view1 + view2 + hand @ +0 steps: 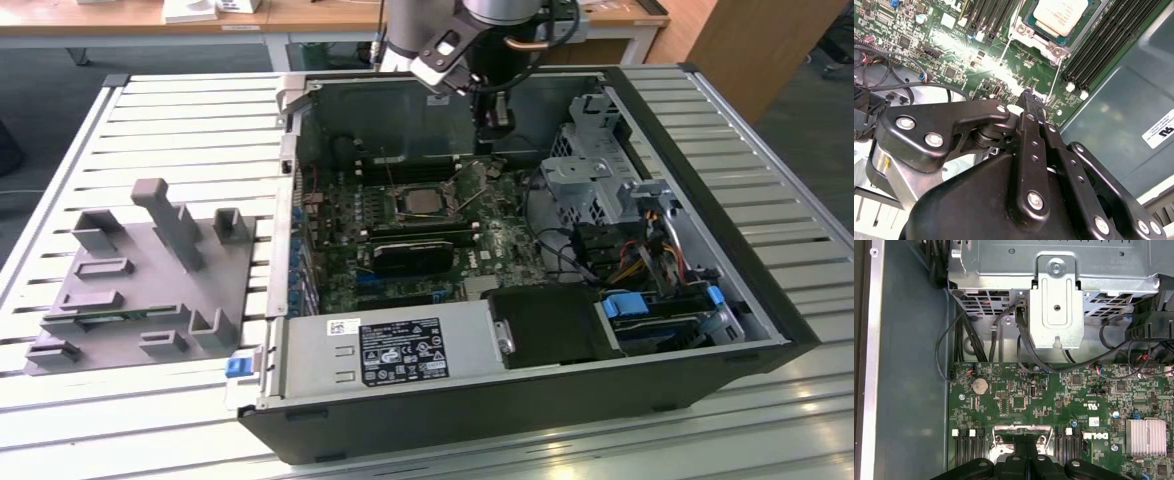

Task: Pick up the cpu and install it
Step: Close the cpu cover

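Clenched pincer [1031,97] hovers over open board, just off the socket [1053,47] edge holding the cpu [1061,15].

I read the cpu [1061,15] lid as pale silvery metal, satin, not mirror. End effector [1031,97]: matt black links w/ shiny steel screws. Mobo [1054,400] is glossy green laminate. Case wall [909,365]: matt grey-blue painted sheet. Drive bracket [1056,305]: bare dull metal. Desk [747,130] is slatted aluminium-look w/ bright sheen. Fixture [147,270]: matt grey plastic.
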{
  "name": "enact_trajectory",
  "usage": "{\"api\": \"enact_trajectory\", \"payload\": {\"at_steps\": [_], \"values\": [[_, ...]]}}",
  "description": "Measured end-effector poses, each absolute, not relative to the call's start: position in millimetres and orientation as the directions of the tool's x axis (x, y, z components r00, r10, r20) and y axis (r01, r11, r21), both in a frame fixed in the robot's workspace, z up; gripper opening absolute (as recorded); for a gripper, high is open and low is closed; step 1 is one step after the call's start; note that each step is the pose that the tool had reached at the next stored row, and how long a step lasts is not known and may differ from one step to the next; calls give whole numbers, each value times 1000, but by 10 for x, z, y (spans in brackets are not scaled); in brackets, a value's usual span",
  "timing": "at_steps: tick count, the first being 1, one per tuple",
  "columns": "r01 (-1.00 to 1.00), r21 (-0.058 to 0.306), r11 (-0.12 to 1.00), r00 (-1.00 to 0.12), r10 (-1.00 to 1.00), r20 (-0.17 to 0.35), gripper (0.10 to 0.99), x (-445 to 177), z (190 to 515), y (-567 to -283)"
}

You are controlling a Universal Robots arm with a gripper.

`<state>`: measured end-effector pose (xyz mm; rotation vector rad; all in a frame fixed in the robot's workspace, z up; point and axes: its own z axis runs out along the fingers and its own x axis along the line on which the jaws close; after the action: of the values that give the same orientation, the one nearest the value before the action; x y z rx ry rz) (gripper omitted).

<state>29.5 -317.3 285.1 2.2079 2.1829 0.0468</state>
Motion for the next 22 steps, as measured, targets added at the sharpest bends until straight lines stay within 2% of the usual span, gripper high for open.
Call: {"api": "enact_trajectory", "payload": {"at_steps": [22], "values": [[999,47,-11,11,1000,-4,106,449,2847,-3169]]}}
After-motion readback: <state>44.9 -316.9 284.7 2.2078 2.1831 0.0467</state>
